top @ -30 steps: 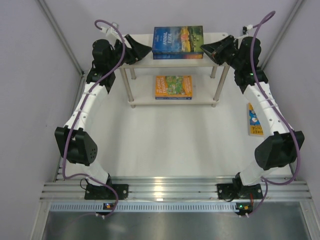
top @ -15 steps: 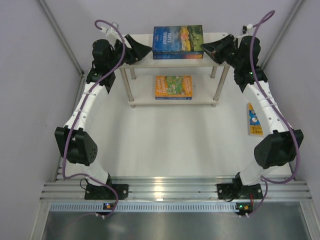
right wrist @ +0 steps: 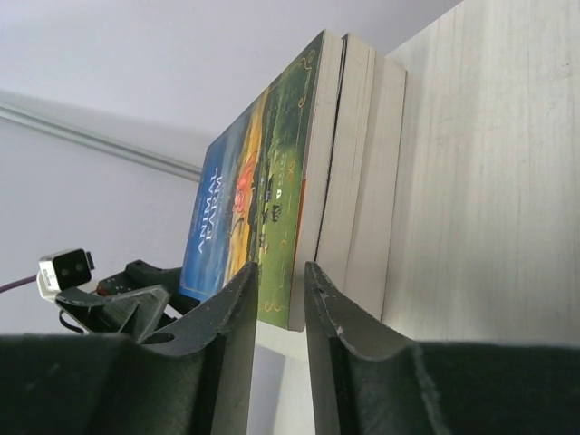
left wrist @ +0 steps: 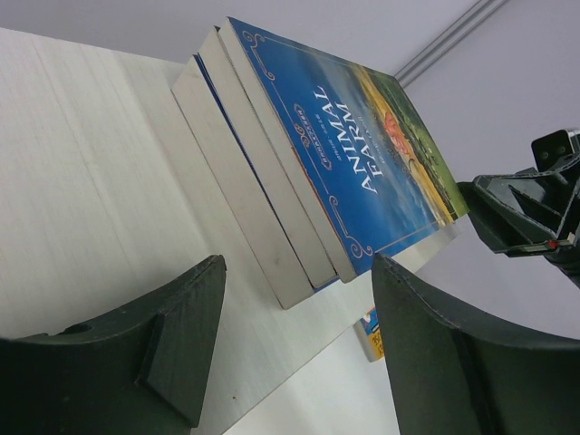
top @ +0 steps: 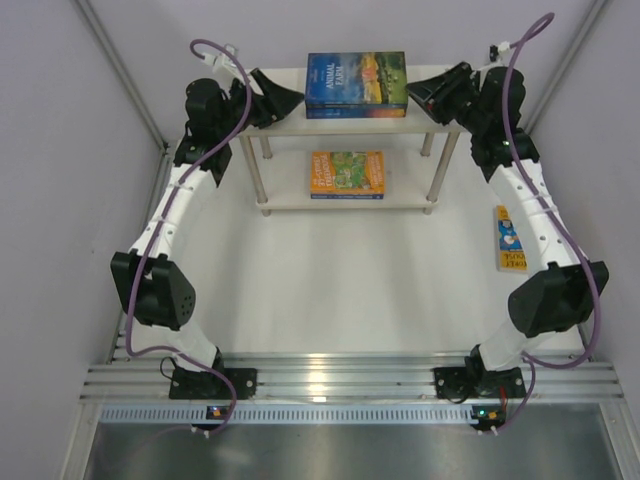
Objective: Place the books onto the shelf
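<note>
Stack of books (top: 356, 83) lies flat on shelf (top: 340, 126) top, flanked by left gripper (top: 290, 97), jaws wide apart, and right gripper (top: 420, 95), narrowly apart, empty, probably squaring it; one book (top: 509, 240) lies on table (top: 330, 270) right of shelf.

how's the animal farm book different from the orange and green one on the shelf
Animal Farm has a blue-and-sunset cover; the orange-green book has an orange and green one. Animal Farm sits on the top board of the shelf, stacked on two other books; the orange-green book lies on the lower board. Both lie flat, cover up.
</note>
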### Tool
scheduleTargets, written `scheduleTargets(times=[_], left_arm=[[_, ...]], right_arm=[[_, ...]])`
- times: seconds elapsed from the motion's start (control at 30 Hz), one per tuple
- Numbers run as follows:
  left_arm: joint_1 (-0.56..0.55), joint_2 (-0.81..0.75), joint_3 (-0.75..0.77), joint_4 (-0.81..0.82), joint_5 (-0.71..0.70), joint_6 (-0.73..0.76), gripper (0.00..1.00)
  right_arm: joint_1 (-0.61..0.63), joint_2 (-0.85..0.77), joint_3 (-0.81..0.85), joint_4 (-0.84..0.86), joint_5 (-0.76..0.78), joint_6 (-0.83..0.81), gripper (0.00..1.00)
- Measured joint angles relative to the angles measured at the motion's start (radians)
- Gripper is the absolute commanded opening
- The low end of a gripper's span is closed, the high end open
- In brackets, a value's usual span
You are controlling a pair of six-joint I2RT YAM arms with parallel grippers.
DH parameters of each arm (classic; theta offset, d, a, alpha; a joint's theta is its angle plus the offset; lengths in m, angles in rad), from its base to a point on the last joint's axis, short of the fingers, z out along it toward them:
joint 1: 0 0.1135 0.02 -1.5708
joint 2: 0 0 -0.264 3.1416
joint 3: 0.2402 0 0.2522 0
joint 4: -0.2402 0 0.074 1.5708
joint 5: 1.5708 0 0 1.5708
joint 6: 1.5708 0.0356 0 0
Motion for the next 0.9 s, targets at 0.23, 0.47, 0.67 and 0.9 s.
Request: scheduleTargets(times=[0.23,0.47,0.67,0.9], left_arm=[[0.0,0.005,0.0,0.014,0.003,0.001,0.71],[0.0,0.005,0.0,0.012,0.003,0.009,0.7],[0.001,0.004,0.0,0.003,0.003,0.017,0.62],[0.002,0.0,-0.001,-0.085,0.012,0.054,0.03]], right_arm=[[-0.003,0.0,0.048,-0.047,0.015,-0.054,0.29],[-0.005,0.0,0.093,-0.128,0.043,-0.127,0.32],[-0.005,-0.008,0.117,-0.196,0.074,-0.193,0.08],[0.018,-0.037,0.115,-0.286,0.059,-0.262,0.0]])
